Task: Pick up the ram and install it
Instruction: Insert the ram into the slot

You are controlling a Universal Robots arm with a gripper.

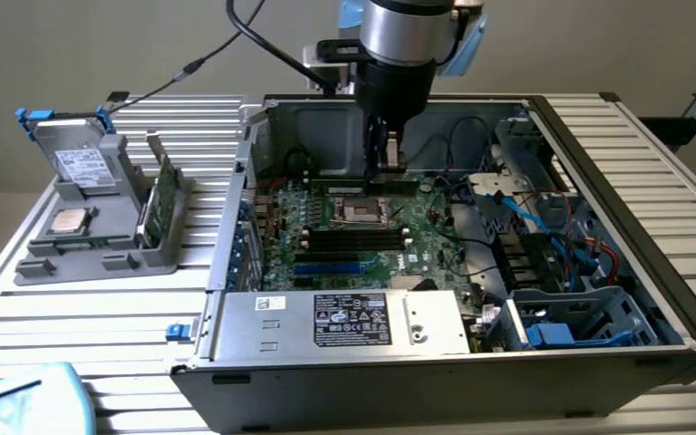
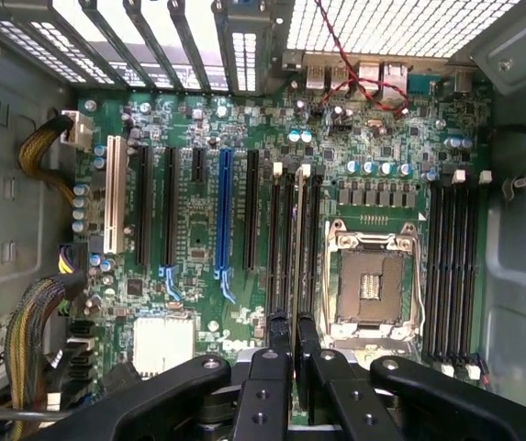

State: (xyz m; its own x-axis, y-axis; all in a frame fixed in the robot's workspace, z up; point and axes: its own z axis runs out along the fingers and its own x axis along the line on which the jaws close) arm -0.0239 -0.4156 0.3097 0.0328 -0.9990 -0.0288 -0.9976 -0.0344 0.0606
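The ram is a long, slim green stick. It is level well above the motherboard, over the memory slots in front of the processor socket. My gripper comes straight down into the open computer case and is shut on the ram's middle. In the wrist view the ram shows edge-on as a thin pale line between my two black fingers, lined up with a black memory slot beside the socket. It is not seated in the slot.
A grey fixture on the exterior view's left holds a silver processor chip, a drive and a green card with a metal bracket. The power supply fills the case front. Cables and drive cages crowd the right side.
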